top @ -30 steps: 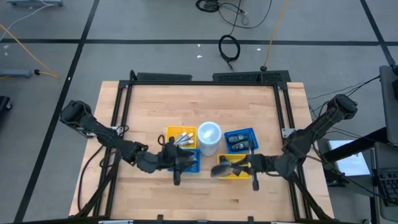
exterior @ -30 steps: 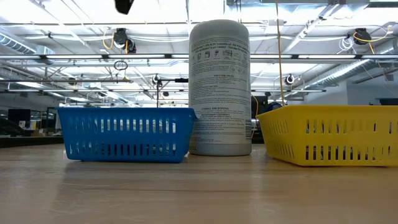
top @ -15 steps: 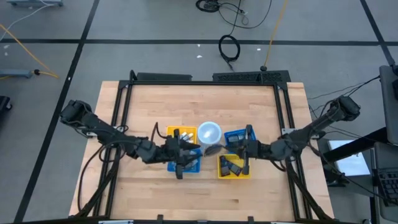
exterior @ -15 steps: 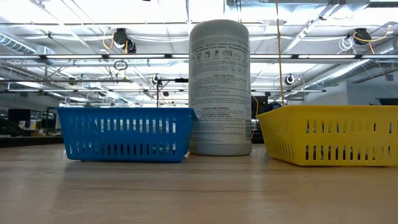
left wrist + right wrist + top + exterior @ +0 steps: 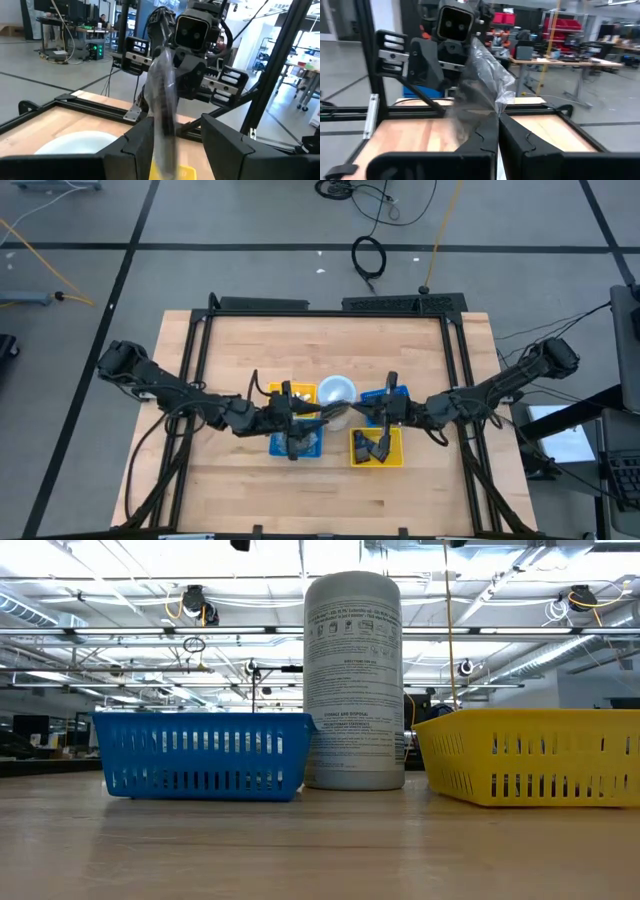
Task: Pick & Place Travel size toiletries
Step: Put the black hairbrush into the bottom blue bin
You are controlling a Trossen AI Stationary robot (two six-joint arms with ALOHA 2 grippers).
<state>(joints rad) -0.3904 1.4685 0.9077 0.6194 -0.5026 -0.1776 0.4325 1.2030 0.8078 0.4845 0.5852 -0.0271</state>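
One travel size toiletry, a clear wrap pack (image 5: 338,416) with a dark piece inside, hangs in the air over the near side of the white tub (image 5: 336,391). My left gripper (image 5: 312,413) comes at it from the table's left and my right gripper (image 5: 365,414) from the right. They face each other, both level, the right shut on the wrap and the left part open around it. More toiletries lie in the baskets: pale tubes in the far yellow basket (image 5: 283,393), dark packs in the near yellow basket (image 5: 392,452). Neither gripper's fingers show in the low view. My left gripper (image 5: 172,132) has the wrap pack (image 5: 164,100) between its two fingers, around the part with the dark piece. The fingers come level from the table's left. The pack stands clear of tub and baskets. My right gripper (image 5: 498,119) pinches a crumpled edge of the clear wrap (image 5: 492,107) between its two fingers, level from the table's right. The loose film (image 5: 480,75) fans out from the fingertips toward the left gripper, lifted clear.
Two baskets stand on each side of the tub: a near blue basket (image 5: 312,444) under my left gripper and a far blue basket (image 5: 398,393) beside my right arm. In the low view the tub (image 5: 353,680) stands between a blue basket (image 5: 200,755) and a yellow basket (image 5: 530,755). Bare wood lies near and far.
Both grippers have risen and gone toward the table's far edge and its middle, closing in on each other. My right gripper has carried the clear wrap from over the near yellow basket to in front of the tub and has tipped up to level, as has my left.
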